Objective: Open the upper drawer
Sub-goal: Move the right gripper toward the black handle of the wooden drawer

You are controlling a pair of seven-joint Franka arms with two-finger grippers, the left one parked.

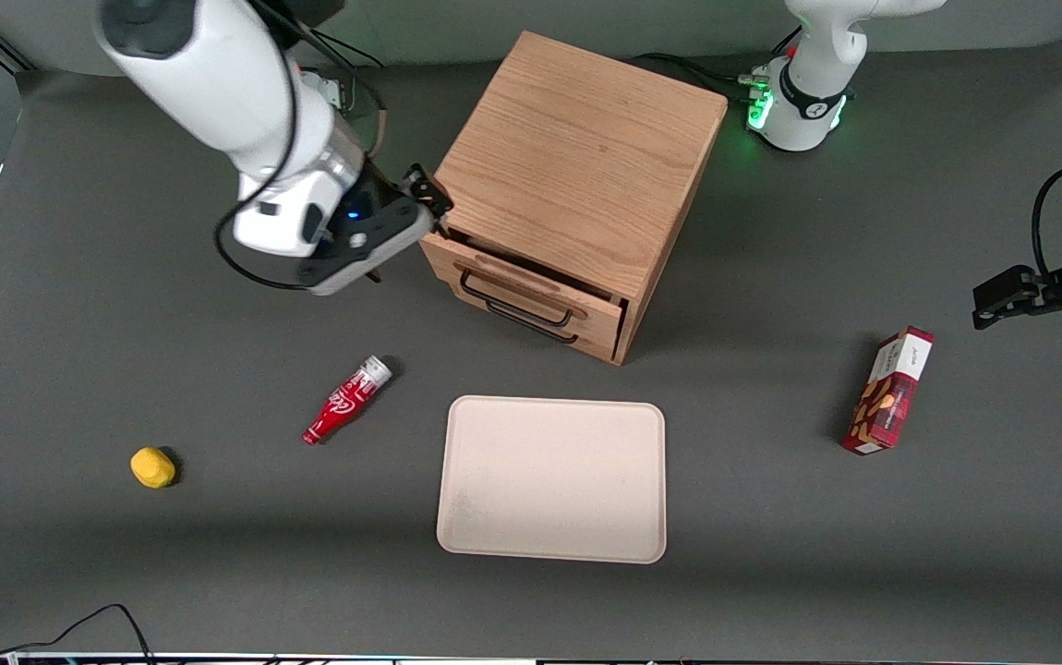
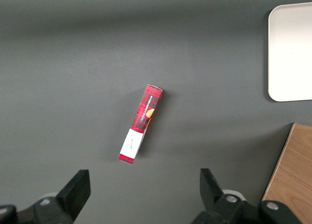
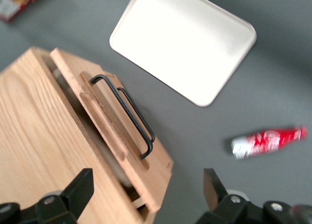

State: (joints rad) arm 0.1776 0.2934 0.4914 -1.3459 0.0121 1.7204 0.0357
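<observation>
Here a lemon (image 1: 152,466) and bottle (image 1: 346,401) lie toward the working arm's end; the gripper (image 1: 428,199), fingers spread and empty, hovers beside the cabinet (image 1: 577,157), whose upper drawer (image 1: 531,288) sits slightly pulled out above the tray (image 1: 551,478).

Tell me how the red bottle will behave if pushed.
The red bottle lies on its side on the table, so a sideways push would probably roll it. It looks small and light, likely sliding easily. The pincer is open beside the upper drawer.

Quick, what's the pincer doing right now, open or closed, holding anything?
Pincer: open, holding nothing, beside the oak cabinet's corner, at the upper drawer.
</observation>
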